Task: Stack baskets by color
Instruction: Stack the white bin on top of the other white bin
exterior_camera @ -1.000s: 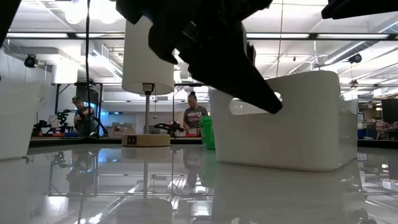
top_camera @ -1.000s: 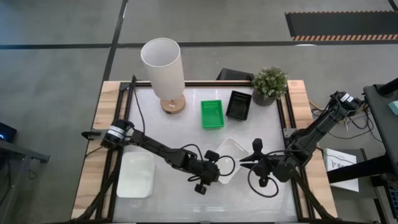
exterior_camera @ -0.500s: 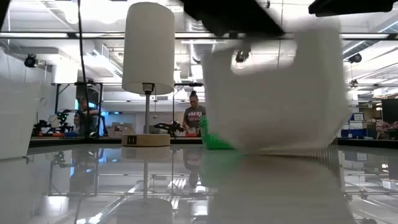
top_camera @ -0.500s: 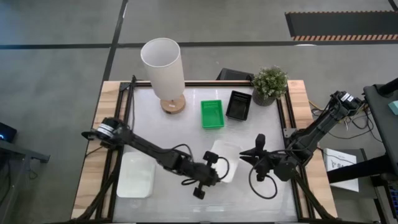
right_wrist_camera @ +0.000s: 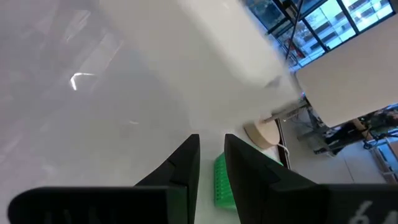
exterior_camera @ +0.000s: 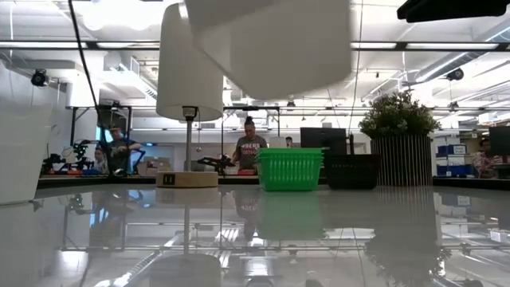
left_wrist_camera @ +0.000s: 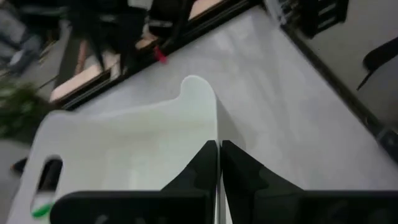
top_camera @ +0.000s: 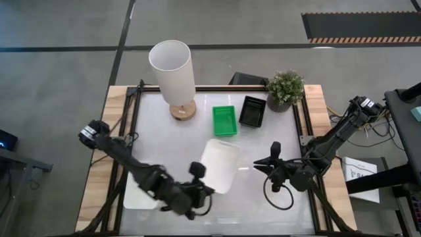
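A large translucent white basket hangs above the table's middle, and shows at the top of the low view. My left gripper is shut on it at its left side. A second white basket lies at the near left, partly under my left arm. The green basket and the black basket rest on their bottoms side by side at the far middle. My right gripper hovers right of the lifted basket, its fingers a little apart with nothing between them. My left gripper pinches the white basket's side wall at its rim, one finger inside the basket and one outside. The fingers come from the table's near left, slanting down. The basket is lifted clear of the table, open side up and slightly tilted.
A tall white lamp stands at the far left and a potted plant at the far right corner. People work at benches in the room beyond the table.
My left gripper has risen and swung toward the table's left and near edge, carrying the white basket. The basket stood on the table a second ago; it now hangs clear above it, farther left.
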`<state>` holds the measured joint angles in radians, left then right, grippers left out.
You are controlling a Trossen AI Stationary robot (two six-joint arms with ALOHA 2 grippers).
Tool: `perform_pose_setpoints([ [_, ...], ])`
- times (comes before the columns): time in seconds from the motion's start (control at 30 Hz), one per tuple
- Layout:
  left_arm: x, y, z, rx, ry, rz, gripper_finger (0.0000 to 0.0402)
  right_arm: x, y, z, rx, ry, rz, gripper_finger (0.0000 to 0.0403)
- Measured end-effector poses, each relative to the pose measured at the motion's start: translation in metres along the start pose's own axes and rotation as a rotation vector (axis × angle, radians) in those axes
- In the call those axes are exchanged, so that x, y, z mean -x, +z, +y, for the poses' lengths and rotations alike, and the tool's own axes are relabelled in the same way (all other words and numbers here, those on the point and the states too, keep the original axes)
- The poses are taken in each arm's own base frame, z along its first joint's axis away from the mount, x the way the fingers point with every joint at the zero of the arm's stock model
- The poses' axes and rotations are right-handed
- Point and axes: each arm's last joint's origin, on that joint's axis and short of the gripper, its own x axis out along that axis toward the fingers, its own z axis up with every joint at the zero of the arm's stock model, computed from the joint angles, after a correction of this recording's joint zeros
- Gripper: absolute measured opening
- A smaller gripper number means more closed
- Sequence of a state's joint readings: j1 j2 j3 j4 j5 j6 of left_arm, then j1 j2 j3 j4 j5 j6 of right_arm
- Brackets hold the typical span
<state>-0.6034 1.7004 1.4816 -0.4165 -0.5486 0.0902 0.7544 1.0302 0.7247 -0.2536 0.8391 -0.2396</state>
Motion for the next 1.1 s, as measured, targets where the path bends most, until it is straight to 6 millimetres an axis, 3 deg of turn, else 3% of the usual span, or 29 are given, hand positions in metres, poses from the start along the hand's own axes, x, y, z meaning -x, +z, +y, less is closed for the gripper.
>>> perform_pose_setpoints([
  [0.13, 0.039, -0.005, -0.001, 0.047, 0.062, 0.141, 0.0, 0.0, -0.002, 0.001, -0.012, 0.001, 0.004, 0.0068],
  [0.3, 0.086, -0.022, -0.002, 0.231, 0.092, 0.313, 0.0, -0.001, -0.003, 0.002, -0.025, 0.002, 0.007, 0.0068],
  [0.53, 0.131, -0.031, -0.017, 0.371, 0.031, 0.362, 0.0, -0.001, -0.003, 0.002, -0.034, 0.001, 0.006, 0.0068],
  [0.77, 0.152, -0.035, -0.029, 0.466, -0.109, 0.466, 0.0, -0.001, -0.004, 0.002, -0.077, 0.001, 0.008, 0.0068],
  [0.93, 0.167, -0.052, -0.037, 0.615, -0.108, 0.713, 0.0001, -0.002, -0.007, 0.004, -0.098, 0.003, 0.016, 0.0068],
  [1.1, 0.172, -0.058, -0.045, 0.712, -0.105, 0.776, 0.0001, -0.002, -0.008, 0.004, -0.114, 0.003, 0.018, 0.0068],
])
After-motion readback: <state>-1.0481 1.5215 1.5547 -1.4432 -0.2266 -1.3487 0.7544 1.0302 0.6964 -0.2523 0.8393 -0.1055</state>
